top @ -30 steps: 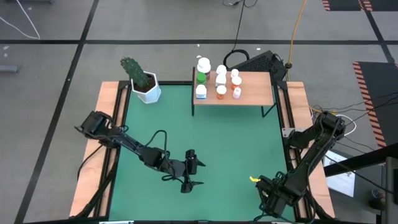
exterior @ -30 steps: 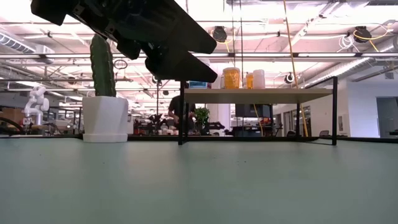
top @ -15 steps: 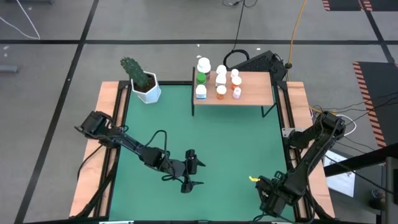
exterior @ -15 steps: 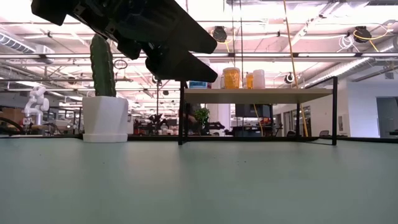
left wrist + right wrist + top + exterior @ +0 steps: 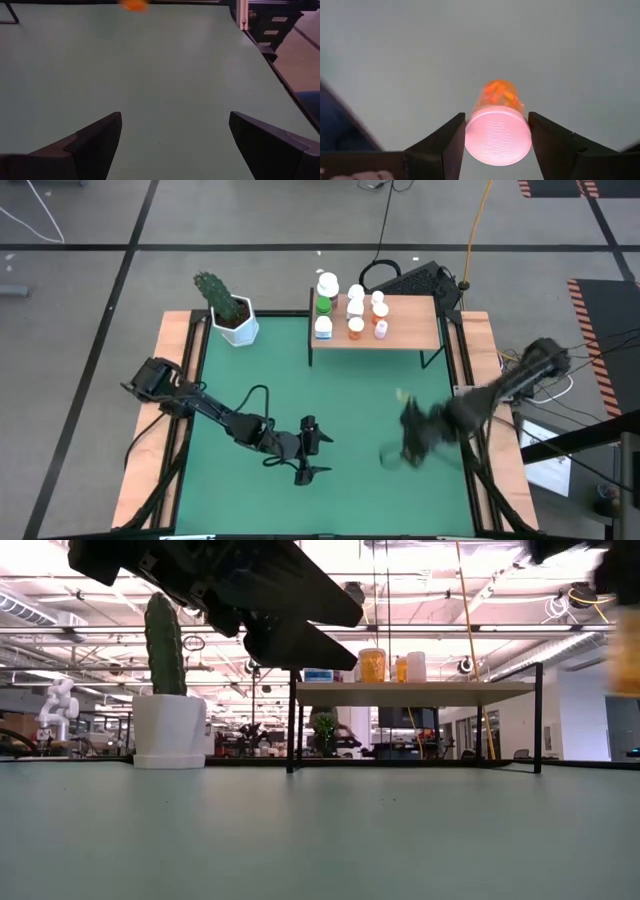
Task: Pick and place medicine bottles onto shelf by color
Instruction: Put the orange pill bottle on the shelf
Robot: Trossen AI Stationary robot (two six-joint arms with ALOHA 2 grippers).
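Observation:
My right gripper (image 5: 497, 135) is shut on an orange medicine bottle (image 5: 499, 100) with a white cap. It shows blurred over the mat's right half in the high view (image 5: 408, 442). The bottle shows as an orange blur at the right edge of the low view (image 5: 625, 650), above the mat. My left gripper (image 5: 305, 452) is open and empty, low over the near middle of the mat (image 5: 175, 135). The light-wood shelf (image 5: 410, 328) stands at the far edge on black legs. Several white-capped bottles (image 5: 355, 315) stand on its left half. My right gripper pinches the orange bottle at its white cap end (image 5: 470, 142), one finger on each side. The bottle lies along the fingers, cap toward the wrist and orange body pointing away. It is lifted clear of the mat.
A white hexagonal pot with a green cactus (image 5: 235, 315) stands at the mat's far left corner. Wooden strips (image 5: 180, 380) edge the green mat (image 5: 340, 400). Cables and a dark case (image 5: 415, 278) lie behind the shelf.
My right gripper has swung fast from the table's near right corner up and toward the middle of the mat's right half, and its arm is blurred now. The orange bottle has come into the low view's right edge, above the mat.

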